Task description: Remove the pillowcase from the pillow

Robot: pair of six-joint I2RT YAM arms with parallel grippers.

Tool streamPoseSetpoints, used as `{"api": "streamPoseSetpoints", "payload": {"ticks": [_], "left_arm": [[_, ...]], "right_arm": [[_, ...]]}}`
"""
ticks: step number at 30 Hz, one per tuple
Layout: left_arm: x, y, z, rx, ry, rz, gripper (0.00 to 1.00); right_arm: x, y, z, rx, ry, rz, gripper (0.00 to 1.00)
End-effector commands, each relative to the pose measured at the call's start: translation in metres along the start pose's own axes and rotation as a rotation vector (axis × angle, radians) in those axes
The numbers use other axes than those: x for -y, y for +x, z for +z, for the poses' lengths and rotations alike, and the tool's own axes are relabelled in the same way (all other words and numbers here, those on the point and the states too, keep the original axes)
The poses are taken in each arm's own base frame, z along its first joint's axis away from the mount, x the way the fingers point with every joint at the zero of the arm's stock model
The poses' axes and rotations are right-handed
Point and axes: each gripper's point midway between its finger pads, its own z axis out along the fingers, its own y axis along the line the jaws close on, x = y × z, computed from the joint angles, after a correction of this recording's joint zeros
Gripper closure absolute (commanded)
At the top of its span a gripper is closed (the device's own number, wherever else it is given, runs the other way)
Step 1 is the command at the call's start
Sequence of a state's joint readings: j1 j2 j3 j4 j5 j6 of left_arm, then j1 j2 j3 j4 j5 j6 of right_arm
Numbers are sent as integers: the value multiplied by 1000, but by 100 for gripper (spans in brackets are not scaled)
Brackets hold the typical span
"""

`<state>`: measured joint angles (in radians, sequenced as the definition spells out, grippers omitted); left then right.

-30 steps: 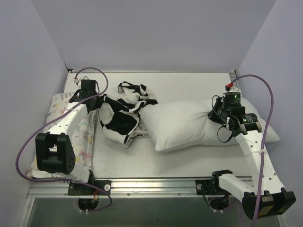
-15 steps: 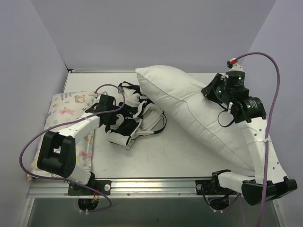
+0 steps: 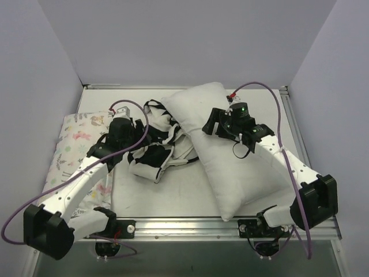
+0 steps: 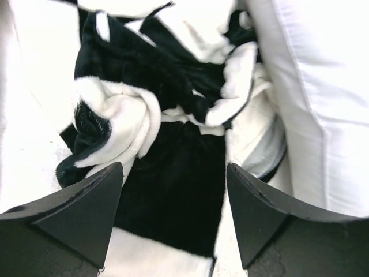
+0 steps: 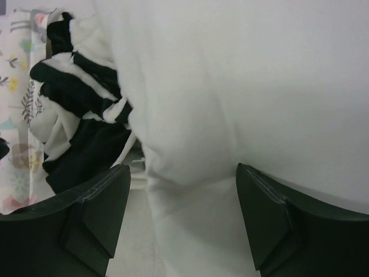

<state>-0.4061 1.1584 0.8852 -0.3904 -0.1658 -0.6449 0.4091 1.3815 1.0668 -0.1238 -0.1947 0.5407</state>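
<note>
Lowered flat, the pillow point(image 3: 230, 167) lies bare centre-right, touching the crumpled pillowcase point(image 3: 151, 151) at its left; left end effector point(image 4: 173, 173) and right end effector point(image 5: 183, 173) gape empty, so drag the case leftward clear.

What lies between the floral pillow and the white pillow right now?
The crumpled checkered pillowcase fills that stretch, heaped between the floral pillow and the white pillow. The top view shows it best.

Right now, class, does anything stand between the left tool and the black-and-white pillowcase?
Nothing visible does. The left tool, jaws open, hangs directly over the crumpled pillowcase. The white pillow lies off to one side, against the fabric.
</note>
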Motion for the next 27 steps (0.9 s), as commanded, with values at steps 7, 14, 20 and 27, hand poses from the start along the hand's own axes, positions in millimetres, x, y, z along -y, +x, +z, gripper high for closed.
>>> {"api": "streamPoseSetpoints", "payload": {"ticks": [7, 14, 20, 27], "left_arm": [[39, -18, -68, 45, 197, 136, 18], [65, 0, -105, 71, 289, 229, 18], [62, 6, -118, 86, 295, 287, 18], [62, 10, -125, 89, 309, 337, 18]], "right_arm": [[-39, -33, -79, 154, -112, -100, 7], [-18, -9, -126, 222, -87, -35, 0], [25, 19, -155, 258, 37, -55, 0], [47, 40, -162, 268, 84, -49, 0]]}}
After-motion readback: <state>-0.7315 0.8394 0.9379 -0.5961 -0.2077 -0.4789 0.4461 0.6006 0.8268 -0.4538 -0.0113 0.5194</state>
